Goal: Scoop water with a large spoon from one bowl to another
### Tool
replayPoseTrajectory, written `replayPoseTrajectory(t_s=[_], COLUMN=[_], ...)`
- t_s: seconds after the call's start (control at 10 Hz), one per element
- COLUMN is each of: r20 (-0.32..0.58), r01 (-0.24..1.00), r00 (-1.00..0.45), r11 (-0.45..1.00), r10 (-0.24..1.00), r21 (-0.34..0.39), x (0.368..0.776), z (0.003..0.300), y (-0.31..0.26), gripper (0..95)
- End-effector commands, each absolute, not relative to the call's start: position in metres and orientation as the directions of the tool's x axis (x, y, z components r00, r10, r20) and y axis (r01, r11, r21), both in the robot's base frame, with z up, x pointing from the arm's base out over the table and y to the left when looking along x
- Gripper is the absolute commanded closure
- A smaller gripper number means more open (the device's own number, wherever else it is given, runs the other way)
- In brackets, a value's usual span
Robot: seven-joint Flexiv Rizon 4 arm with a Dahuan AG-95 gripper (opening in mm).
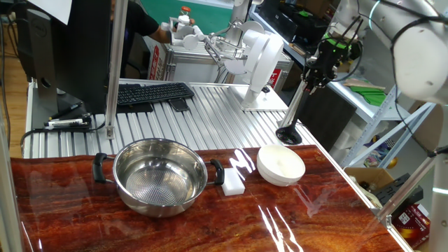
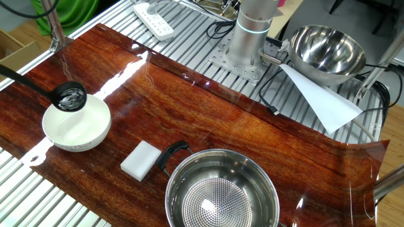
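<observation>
Ladle [image 1: 294, 115] hangs pinched by its handle top in the gripper [image 1: 318, 72], slanting down and away to its cup, poised over the white bowl's [image 2: 76, 129] far rim; steel bowl [image 1: 159, 175] lies beyond.

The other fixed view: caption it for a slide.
Black ladle hanging above the white bowl's rim, white block and empty steel two-handled pot alongside on the wood-grain tabletop.

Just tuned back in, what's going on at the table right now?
The arm's end effector is gripping the black ladle by the top of its handle, cup hanging down. In the other fixed view the cup sits over the far rim of the white bowl. The steel bowl stands beside it on the wooden board, with a white block between them. Whether water is in either bowl can't be told.
</observation>
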State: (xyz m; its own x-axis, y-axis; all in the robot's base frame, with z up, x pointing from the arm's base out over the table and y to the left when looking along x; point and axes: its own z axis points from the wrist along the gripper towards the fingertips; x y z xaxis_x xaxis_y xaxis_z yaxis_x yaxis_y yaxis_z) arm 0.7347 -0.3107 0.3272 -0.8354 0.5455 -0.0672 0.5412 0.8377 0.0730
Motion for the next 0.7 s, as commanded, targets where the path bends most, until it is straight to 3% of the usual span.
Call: replayPoseTrajectory(t_s=[0.1,0.7], r20=[-0.050,-0.043], r01=[0.545,0.532], r00=[-0.834,-0.844], r11=[0.835,0.844], r10=[0.549,0.535], r21=[0.069,0.066], x=[0.7368,0.7363], z=[0.3300,0.3357], y=[-0.3118,-0.3129], gripper=[95.0,95.0])
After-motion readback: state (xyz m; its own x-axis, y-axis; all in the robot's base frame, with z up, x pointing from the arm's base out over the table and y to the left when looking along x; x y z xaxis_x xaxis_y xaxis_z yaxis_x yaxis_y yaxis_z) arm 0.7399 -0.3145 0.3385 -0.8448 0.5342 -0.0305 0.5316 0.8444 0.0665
